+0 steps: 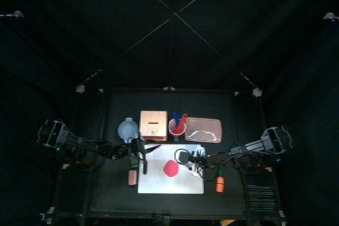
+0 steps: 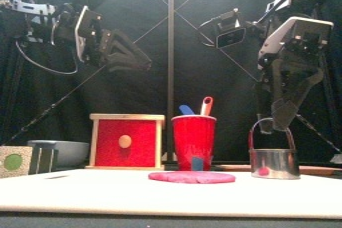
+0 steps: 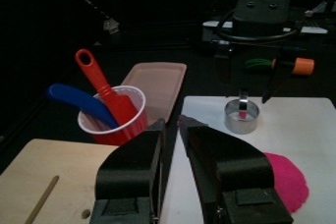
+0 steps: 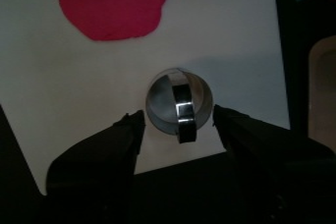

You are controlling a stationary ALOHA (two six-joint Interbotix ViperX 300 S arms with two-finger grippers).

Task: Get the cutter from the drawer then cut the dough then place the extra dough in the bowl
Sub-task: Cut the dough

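Black table (image 1: 232, 106), white board (image 1: 157, 185): our right tool (image 2: 274, 124) grips the cutter (image 2: 274, 162) by its thin wire handle, just beside the pink dough (image 2: 191, 177). We reckon it's light, stiff, swingy; dough's soft. Left tool (image 3: 175, 141) is nearly closed, empty.

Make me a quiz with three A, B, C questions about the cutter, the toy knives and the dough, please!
1. Where is the round metal cutter?
A) over the white cutting board, beside the red dough disc
B) on the floor
C) hanging on the curtain

2. How many toy knives stand in the red cup?
A) one
B) two
C) four

3. What state is the red dough disc in?
A) cut into a ring
B) torn in pieces
C) whole

Answers: 1 A, it hangs from the right gripper over bare board. 2 B, one is blue and one red. 3 C, no cut shows.
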